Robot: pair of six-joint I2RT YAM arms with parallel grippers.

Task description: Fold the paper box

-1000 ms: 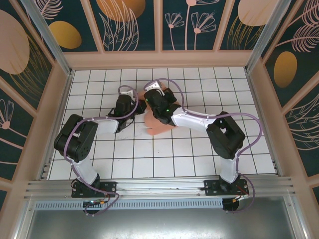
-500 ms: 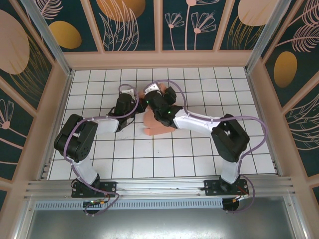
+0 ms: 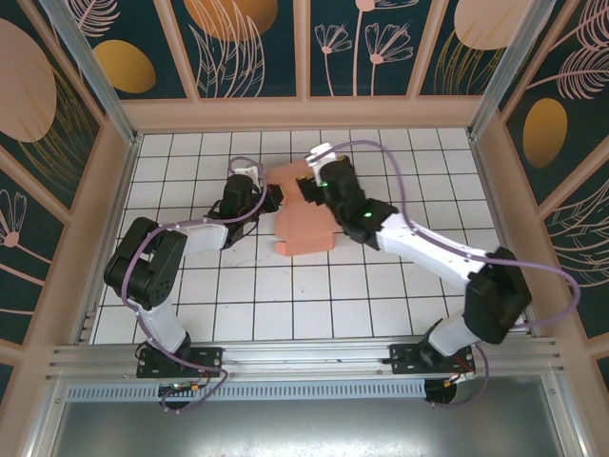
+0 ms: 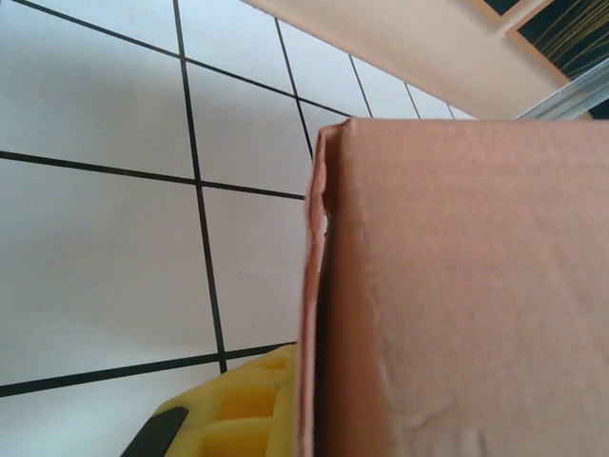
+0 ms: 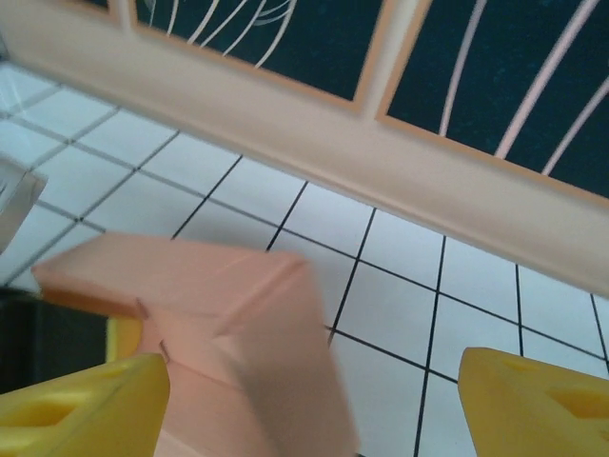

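From the top external view, the salmon-pink paper box [image 3: 306,227] lies on the white, black-gridded table [image 3: 381,305], a little behind the middle and between the two arms. It is partly folded, with a panel raised at its far side. The left end effector [image 3: 269,198] reaches in from the left and meets the box's left edge. The right end effector [image 3: 309,181] sits over the far part of the box, its arm stretched diagonally from the right base.

In the left wrist view, a flat cardboard panel of the paper box [image 4: 457,305] takes up the right half, its cut edge running top to bottom through the middle. One yellow pad [image 4: 233,424] presses right against that edge at the bottom, so the left end effector is closed, clamped on the cardboard. Table tiles [image 4: 105,257] spread out to the left.

In the right wrist view, the right end effector [image 5: 314,409] has its two yellow fingertips [image 5: 86,405] spread wide, with nothing gripped. The paper box [image 5: 219,314] lies below, nearer the left fingertip, showing a crease and a raised flap. Beyond it are tiles, then a pale rail [image 5: 381,162] under a dark patterned wall [image 5: 495,86].
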